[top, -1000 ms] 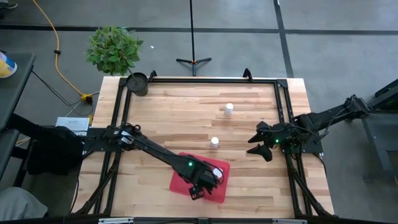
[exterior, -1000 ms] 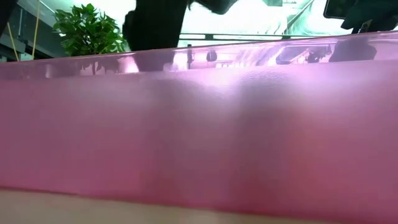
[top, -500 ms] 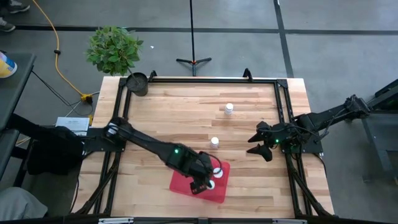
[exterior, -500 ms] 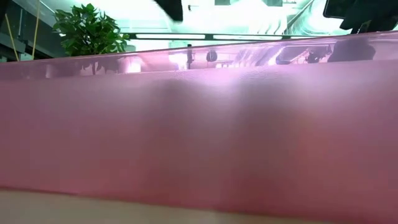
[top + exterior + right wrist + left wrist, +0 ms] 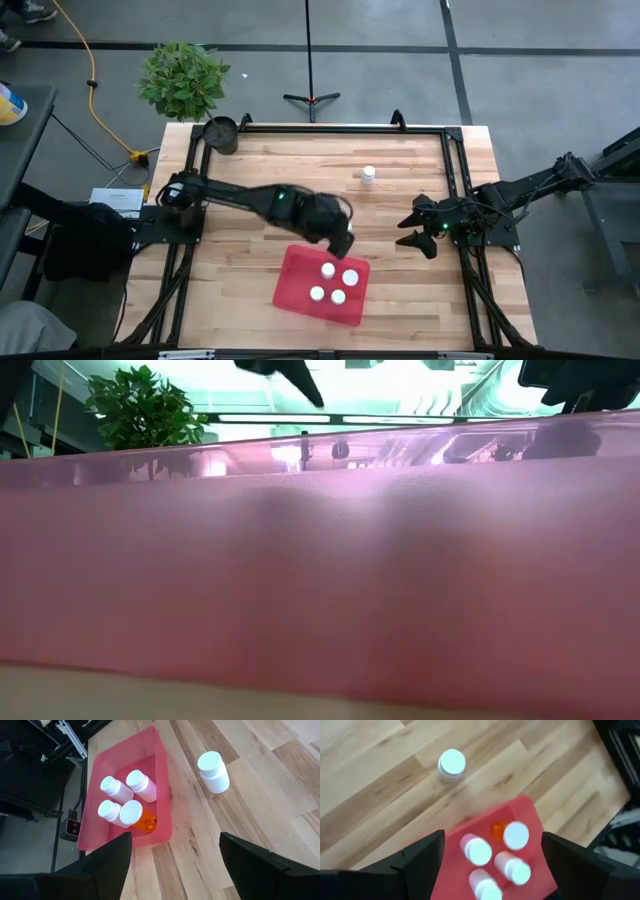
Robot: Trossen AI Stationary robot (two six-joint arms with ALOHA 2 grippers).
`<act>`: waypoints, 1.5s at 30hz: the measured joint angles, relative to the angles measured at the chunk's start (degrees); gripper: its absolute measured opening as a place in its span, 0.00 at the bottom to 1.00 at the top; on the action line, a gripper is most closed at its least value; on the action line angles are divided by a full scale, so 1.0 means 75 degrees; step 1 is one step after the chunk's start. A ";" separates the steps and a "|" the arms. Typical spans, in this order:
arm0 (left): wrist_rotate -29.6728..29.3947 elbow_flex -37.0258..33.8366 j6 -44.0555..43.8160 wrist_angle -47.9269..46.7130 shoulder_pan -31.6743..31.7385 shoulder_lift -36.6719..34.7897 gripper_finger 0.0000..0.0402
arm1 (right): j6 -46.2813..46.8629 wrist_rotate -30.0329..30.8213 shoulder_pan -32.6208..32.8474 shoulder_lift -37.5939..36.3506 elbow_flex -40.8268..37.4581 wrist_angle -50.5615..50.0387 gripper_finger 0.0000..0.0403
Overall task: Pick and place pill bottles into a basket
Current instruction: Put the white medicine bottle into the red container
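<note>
In the basket [image 5: 102, 767]: 4 pill bottles [image 5: 125, 800].

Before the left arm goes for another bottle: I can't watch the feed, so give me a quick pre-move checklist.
1. Left claw open and empty: ok.
2. Loose bottle upright on the table, clear of the red tray: ok.
3. Far bottle standing, unobstructed: ok.
4. Four bottles inside the red tray: ok.
5. Right claw open, parked at the table's right side: ok.
6. Left claw centred over a bottle: cannot tell.
</note>
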 joint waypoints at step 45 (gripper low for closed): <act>0.2236 -0.0016 0.1453 0.1197 0.1778 0.1863 0.91 | -0.0061 -0.0031 0.0000 0.0051 -0.0003 -0.0006 0.72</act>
